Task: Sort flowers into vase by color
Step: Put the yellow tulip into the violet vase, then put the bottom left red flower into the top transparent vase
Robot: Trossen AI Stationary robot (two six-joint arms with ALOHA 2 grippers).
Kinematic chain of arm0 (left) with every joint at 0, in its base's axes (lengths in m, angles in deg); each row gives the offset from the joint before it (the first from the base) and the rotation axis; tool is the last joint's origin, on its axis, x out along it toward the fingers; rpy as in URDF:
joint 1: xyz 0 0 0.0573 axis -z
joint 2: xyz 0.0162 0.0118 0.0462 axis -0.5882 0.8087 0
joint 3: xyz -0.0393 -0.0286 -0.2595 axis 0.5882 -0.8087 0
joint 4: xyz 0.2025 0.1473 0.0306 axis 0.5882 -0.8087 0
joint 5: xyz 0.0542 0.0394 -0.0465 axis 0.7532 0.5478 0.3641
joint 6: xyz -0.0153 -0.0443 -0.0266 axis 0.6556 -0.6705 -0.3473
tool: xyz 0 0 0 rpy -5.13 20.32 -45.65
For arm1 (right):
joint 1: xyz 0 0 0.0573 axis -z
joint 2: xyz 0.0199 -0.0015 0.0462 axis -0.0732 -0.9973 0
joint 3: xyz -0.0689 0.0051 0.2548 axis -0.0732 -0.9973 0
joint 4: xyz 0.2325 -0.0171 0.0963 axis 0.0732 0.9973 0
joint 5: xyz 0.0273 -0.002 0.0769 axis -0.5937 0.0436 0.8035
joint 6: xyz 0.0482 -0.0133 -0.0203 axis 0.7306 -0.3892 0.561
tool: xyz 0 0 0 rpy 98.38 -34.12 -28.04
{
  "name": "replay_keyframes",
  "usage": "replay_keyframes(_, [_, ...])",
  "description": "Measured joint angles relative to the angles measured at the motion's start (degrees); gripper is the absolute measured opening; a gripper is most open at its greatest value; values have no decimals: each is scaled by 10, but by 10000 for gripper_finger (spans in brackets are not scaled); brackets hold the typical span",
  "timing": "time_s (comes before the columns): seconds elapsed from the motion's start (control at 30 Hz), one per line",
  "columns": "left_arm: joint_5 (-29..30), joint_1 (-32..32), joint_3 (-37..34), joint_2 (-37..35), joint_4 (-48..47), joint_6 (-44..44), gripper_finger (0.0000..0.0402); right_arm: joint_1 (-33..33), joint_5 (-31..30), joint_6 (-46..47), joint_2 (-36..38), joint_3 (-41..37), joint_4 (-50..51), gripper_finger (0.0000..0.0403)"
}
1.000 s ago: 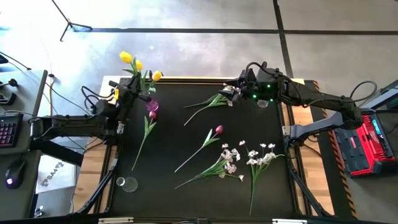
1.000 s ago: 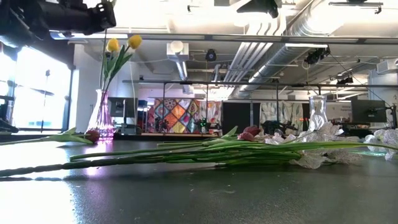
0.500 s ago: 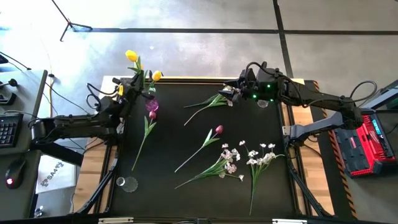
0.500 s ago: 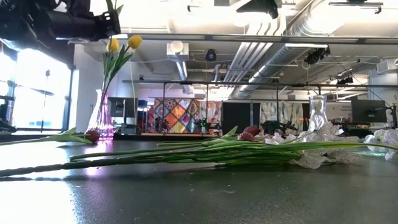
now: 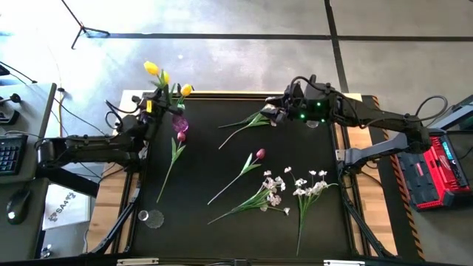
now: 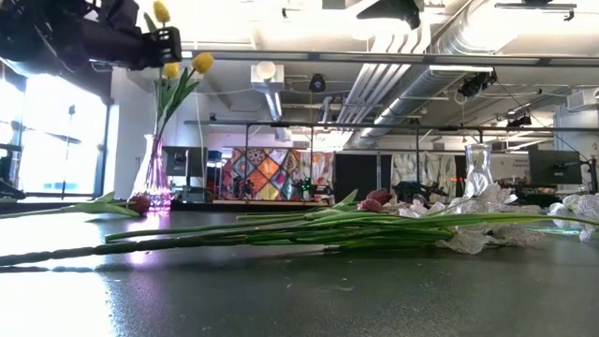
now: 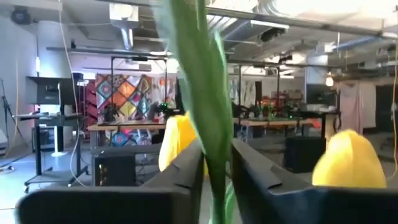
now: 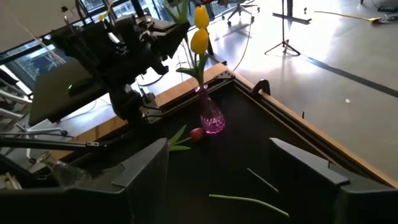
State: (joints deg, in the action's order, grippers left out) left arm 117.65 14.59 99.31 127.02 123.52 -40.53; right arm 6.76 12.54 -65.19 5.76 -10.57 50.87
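My left gripper (image 5: 153,106) is shut on a yellow tulip (image 6: 161,11) and holds it over the pink glass vase (image 5: 179,125) at the table's far left. Two yellow tulips (image 6: 201,63) stand in that vase (image 6: 153,180). The left wrist view shows their blooms (image 7: 348,163) behind my fingers. My right gripper (image 5: 275,112) hangs open near the far edge, above the head end of a green-leaved flower (image 5: 250,121). On the table lie one dark red tulip (image 5: 260,154), another (image 5: 181,137) beside the vase, and two white sprays (image 5: 273,185). My left gripper pinches the yellow tulip's green stem and leaf (image 7: 213,158) between its two fingers (image 7: 185,169), a little below the bloom. The fingers reach in level from the table's left, across the stem. The tulip is upright and lifted, its stem hanging toward the vase mouth.
A clear glass (image 5: 151,218) stands at the near left corner. A clear vase (image 6: 477,168) stands at the far right, under my right arm. Flower stems cross the middle of the black mat (image 5: 222,229). A person's desk with a keyboard lies left of the table.
My left gripper has come down and shifted slightly toward the vase, still shut on the tulip. The tulip's bloom, above the low view a second ago, has dropped into that view above the two blooms in the vase. The right arm has kept still.
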Motion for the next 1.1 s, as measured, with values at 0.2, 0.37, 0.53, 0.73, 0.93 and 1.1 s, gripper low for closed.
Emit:
replay_keyframes(0.2, [43, 27, 2, 0, -28, -45, 146, -19, -18, 9, 0, 0, 0, 261])
replay_keyframes(0.37, [135, 71, 38, -4, -61, -6, 188, -43, -32, 60, 0, 0, 9, 261])
replay_keyframes(0.53, [287, 133, 99, -17, -127, 67, 207, -50, -66, 206, -2, 0, 155, 261])
replay_keyframes(0.73, [400, 223, 146, -19, -129, 96, 212, -52, -92, 409, -28, 0, 426, 248])
replay_keyframes(0.93, [404, 309, 148, -19, -126, 84, 212, -78, -75, 453, -82, 0, 406, 214])
replay_keyframes(1.1, [405, 365, 148, -19, -125, 52, 212, -101, -48, 453, -179, 0, 334, 194])
